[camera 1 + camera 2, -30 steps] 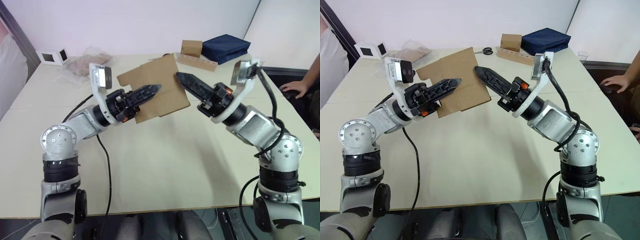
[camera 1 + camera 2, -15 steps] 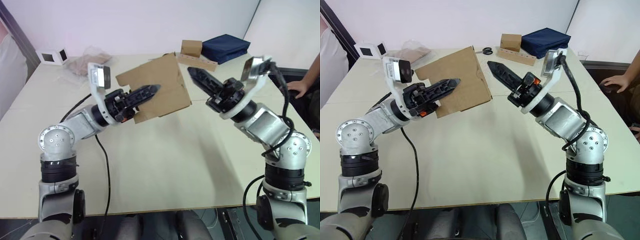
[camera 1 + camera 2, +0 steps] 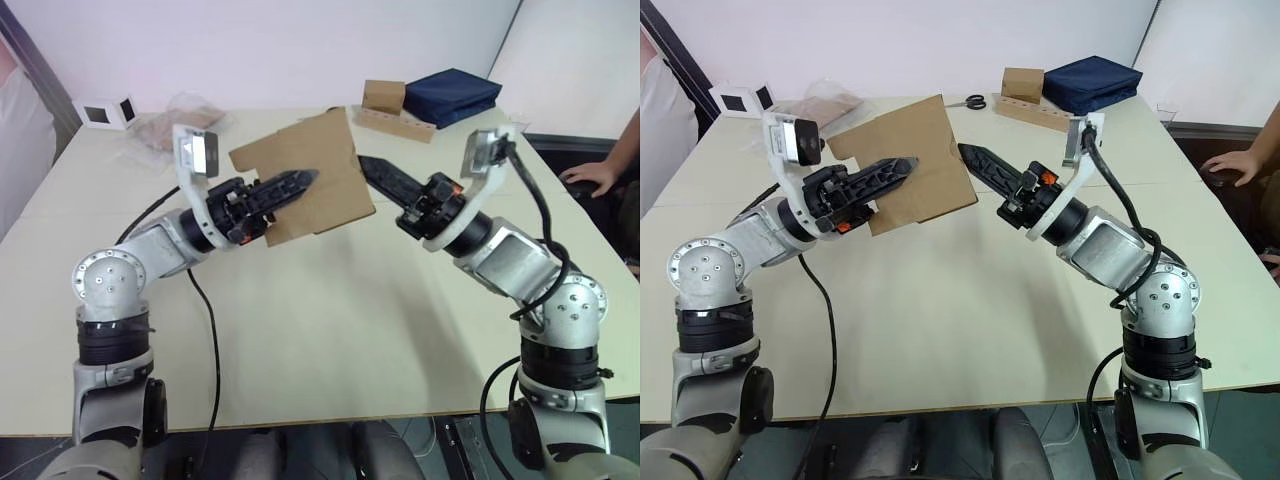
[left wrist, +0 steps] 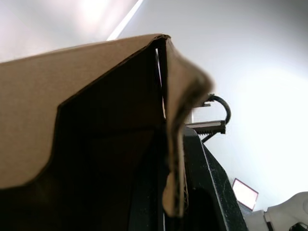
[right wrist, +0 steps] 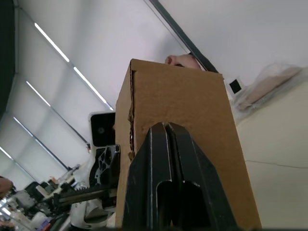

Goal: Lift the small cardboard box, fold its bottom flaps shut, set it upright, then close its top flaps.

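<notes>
Reaching in from the desk's left side, left gripper (image 3: 300, 183) clamping the small cardboard box (image 3: 310, 170), holding it raised and tilted. Extending from the right side, right gripper (image 3: 368, 166) with fingers pressed together, pointing at the box's right edge.

The small cardboard box (image 3: 305, 175) hangs above the surface (image 3: 330, 330), toward its far middle. The left tool (image 3: 300, 182) reaches in from the left, with 1 finger lying across the box's near face. The right tool (image 3: 372, 170) points in from the right, its tip just beside the box's right edge. Behind, at the far left, lie a plastic bag (image 3: 170, 128) and a small framed block (image 3: 105, 110). At the far right sit a second box (image 3: 383, 96) on a long strip (image 3: 400, 125), with a folded bag (image 3: 450, 95) to its right. A person's hand (image 3: 590, 177) rests beyond the right edge.
</notes>
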